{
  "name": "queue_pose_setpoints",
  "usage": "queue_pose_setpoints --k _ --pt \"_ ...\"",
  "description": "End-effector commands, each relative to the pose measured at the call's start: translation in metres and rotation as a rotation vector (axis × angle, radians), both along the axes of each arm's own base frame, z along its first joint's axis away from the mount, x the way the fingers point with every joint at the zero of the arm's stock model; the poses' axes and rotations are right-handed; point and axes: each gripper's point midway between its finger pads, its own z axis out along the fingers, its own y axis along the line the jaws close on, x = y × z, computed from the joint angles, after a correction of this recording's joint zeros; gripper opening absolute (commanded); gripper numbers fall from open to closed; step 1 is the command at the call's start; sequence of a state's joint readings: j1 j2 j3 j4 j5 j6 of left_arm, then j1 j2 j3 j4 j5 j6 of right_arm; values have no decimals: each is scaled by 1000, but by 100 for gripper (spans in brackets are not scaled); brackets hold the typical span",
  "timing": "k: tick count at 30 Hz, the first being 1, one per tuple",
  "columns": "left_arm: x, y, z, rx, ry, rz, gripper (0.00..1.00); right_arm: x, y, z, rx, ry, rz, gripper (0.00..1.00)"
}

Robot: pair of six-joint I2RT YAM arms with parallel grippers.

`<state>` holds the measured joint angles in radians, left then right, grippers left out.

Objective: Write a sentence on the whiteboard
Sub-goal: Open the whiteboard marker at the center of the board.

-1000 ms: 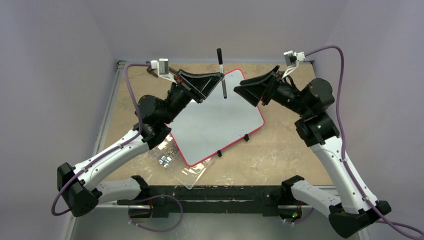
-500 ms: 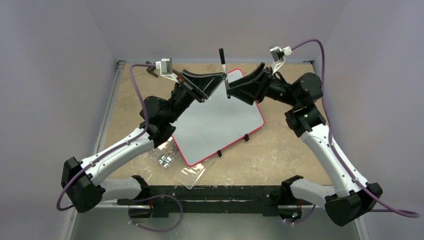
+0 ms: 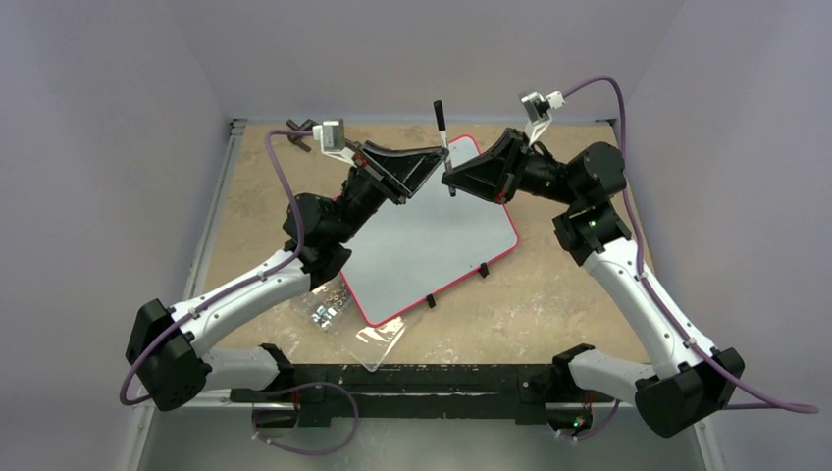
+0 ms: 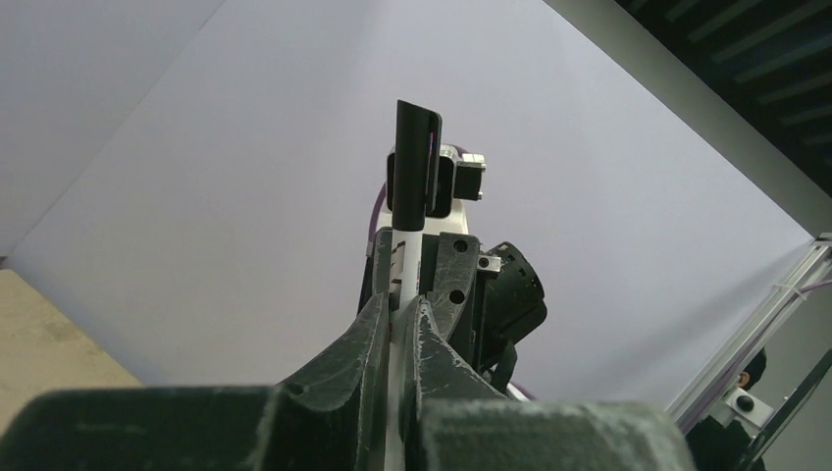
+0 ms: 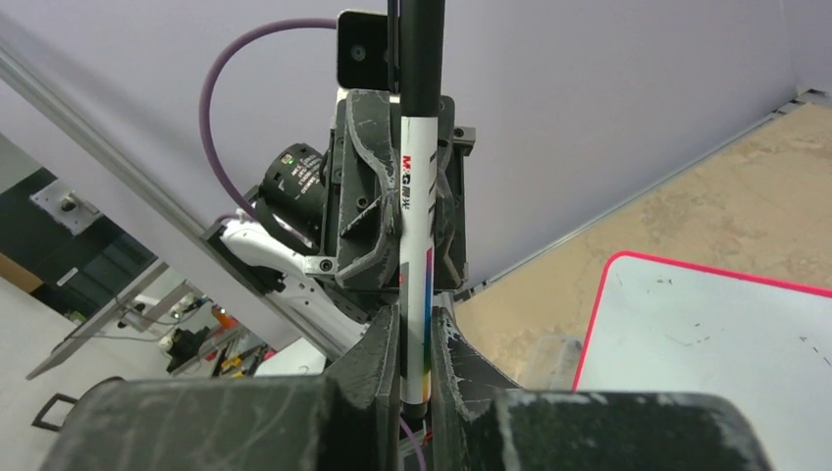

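Observation:
A marker with a white body and black cap stands nearly upright above the far edge of the whiteboard. My left gripper is shut on its middle. My right gripper comes from the opposite side, its jaws closed against the lower end. In the left wrist view the cap rises above my left gripper. In the right wrist view the marker runs down between the fingers of my right gripper, with the whiteboard at lower right. The board's visible face is blank; no sentence is written yet.
A clear plastic box of screws lies at the board's near-left corner, partly under the left arm. A dark tool lies at the table's far-left corner. Small black feet stick out of the board's near edge.
My right arm has swung left to the marker and its jaws have closed on the lower end. The left arm has shifted a little right, holding the marker throughout.

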<state>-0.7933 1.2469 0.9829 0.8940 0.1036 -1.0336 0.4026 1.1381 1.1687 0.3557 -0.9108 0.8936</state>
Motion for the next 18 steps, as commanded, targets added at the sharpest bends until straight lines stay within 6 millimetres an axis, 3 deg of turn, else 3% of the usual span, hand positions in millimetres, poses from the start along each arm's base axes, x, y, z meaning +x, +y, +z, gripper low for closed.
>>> queue_pose_setpoints --k 1,5,8,13,18 --pt "-13 14 15 -17 -61 17 10 -8 -2 2 -6 -46 15 2" --pt "-24 26 7 103 -83 61 61 -7 -3 -6 -55 -59 2 0" --pt "-30 44 -1 232 -103 141 86 0 -6 -16 -122 -69 -44 0" --pt "-33 80 -1 459 -71 294 92 11 -13 -40 -266 -79 -123 0" --pt "-28 98 -2 593 76 349 92 18 -12 -52 -391 -145 -195 0"
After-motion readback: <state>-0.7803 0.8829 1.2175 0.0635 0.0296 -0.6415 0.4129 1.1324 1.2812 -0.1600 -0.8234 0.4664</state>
